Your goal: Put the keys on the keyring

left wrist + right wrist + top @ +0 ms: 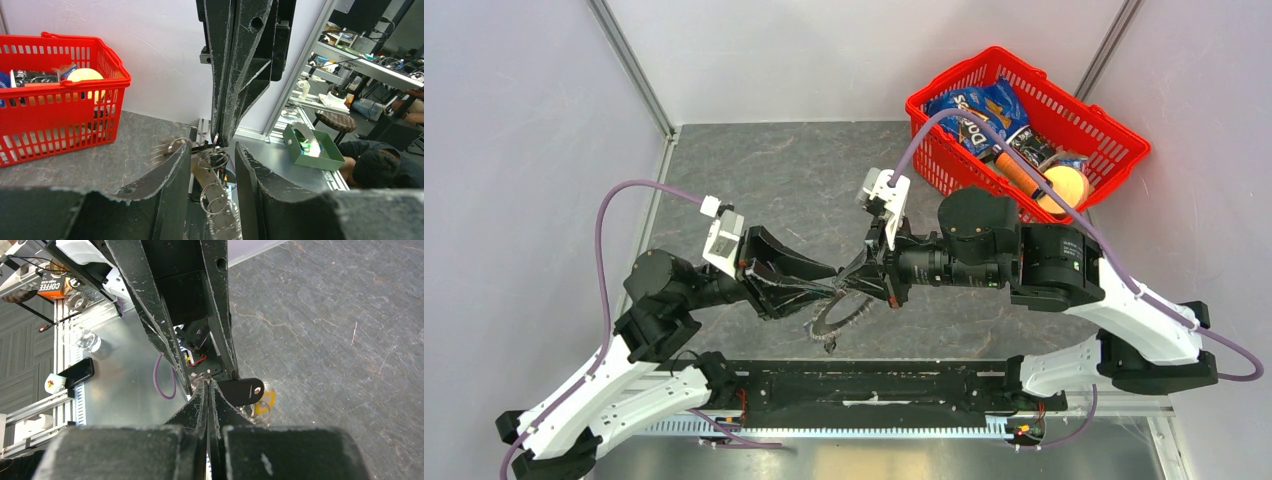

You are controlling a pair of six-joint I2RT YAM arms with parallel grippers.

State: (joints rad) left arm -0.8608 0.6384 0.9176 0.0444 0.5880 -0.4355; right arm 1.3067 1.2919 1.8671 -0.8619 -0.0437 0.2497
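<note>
The keyring (832,322) is a toothed grey wheel hanging below where my two grippers meet over the middle of the table. In the left wrist view its metal band and small rings (220,200) run between my left gripper's (212,150) fingers, filling the gap. My right gripper holds it off the table. My right gripper (209,382) is shut, pinching a thin small ring at its tip. A black key (241,391) and a yellow-gold key (265,402) hang just beside that tip. The blue key is out of view.
A red basket (1124,130) with a chip bag and an orange ball stands at the back right; it also shows in the left wrist view (65,85). A black rail (874,385) runs along the near edge. Grey walls close the left, back and right sides.
</note>
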